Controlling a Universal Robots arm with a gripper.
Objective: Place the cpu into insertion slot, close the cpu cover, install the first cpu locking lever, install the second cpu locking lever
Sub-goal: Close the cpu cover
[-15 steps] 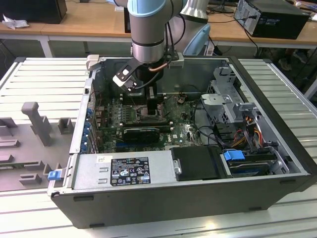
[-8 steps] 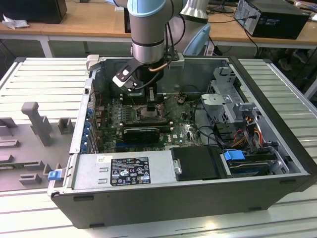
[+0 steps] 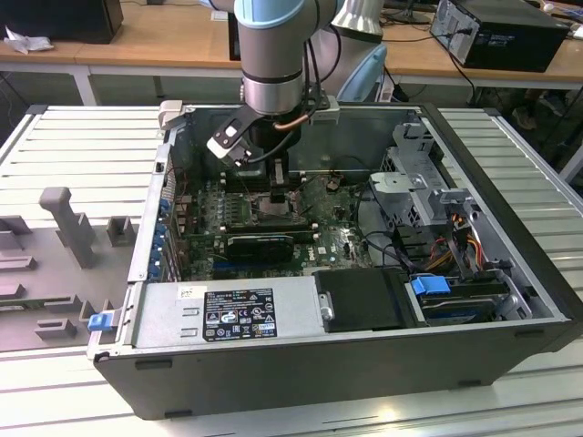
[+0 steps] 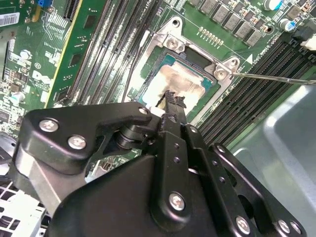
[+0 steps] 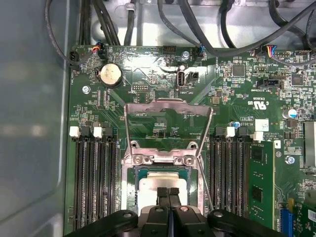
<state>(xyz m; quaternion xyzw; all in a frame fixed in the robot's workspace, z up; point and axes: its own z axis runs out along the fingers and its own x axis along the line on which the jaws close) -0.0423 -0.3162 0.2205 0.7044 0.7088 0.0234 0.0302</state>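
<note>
Entry: the cpu (image 5: 148,190) lies flat in the slot (image 5: 160,159), silver top up. The gripper (image 5: 168,193) hangs over the middle of the slot, its fingers pressed together with nothing between them. You cannot tell whether the tips touch the cpu. The cover (image 5: 168,105) stands open, laid back over the board (image 5: 148,69) just beyond the slot's hinge edge, with green showing through its window. A thin lever (image 4: 276,79) angles away from one corner of the slot, across the memory slots (image 4: 256,98) beside it. In the exterior view, the arm (image 3: 273,55) reaches down to the slot inside the open case (image 3: 346,364).
</note>
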